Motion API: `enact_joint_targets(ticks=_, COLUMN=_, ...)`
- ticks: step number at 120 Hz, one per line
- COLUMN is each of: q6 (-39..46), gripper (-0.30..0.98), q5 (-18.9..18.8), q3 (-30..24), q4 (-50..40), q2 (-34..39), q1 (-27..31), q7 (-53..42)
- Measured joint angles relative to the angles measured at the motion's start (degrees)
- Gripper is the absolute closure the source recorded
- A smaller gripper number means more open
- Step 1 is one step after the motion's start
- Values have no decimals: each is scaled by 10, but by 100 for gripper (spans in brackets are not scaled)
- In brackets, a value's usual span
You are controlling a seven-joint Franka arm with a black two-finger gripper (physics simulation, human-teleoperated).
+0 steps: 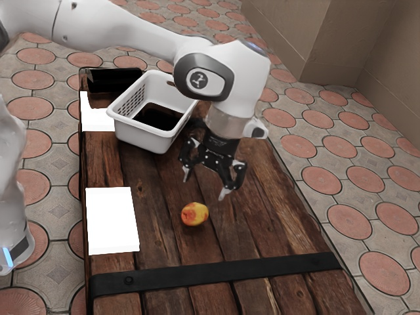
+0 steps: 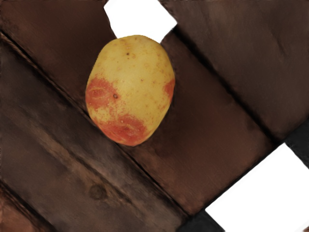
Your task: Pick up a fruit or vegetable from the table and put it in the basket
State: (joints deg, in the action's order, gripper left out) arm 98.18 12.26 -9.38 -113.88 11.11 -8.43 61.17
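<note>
On the brown planks, near the middle of the table (image 1: 154, 197), lies the potato (image 1: 195, 214), a plump oval with waxy-looking yellow skin, rust-red blotches and small dark pits. Its long axis runs aslant to the plank seams, and one seam passes beneath it. Above it hangs the gripper (image 1: 205, 186), jaws spread, with only air between the tips. From the jaws, the potato lies below and a little toward the near edge of the exterior view, so the next move calls for a short shift that way, then a descent. How high the tips stand over the wood is hard to judge from this angle. A grip across the narrower waist should hold best; the rounded skin could roll if one finger lands first.

Beside the potato, toward the exterior view's left, is a blank white rectangle (image 1: 113, 220), flat and square-cornered. Beyond the gripper sits the basket (image 1: 143, 136), white, smooth-rimmed, with a lattice of small holes in one side and rounded corners. The potato still has to travel there, and the lift must clear that rim. A flat black strap (image 1: 216, 273) crosses the coarse, knotty planks, and round reddish tiles (image 1: 384, 272) pattern the floor.
</note>
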Motion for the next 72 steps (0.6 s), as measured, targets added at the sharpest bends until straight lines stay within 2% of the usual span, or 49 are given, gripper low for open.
enact_joint_targets(ticks=20, q6=83, gripper=0, q5=-12, q3=0, q4=-39, q2=12, q1=13, q7=-115)
enact_joint_targets(ticks=48, q6=127, gripper=0, q5=-32, q3=-1, q4=-124, q2=67, q1=39, q7=-265)
enact_joint_targets(ticks=72, q6=142, gripper=0, q5=-22, q3=-2, q4=-134, q2=18, q1=31, q7=-358)
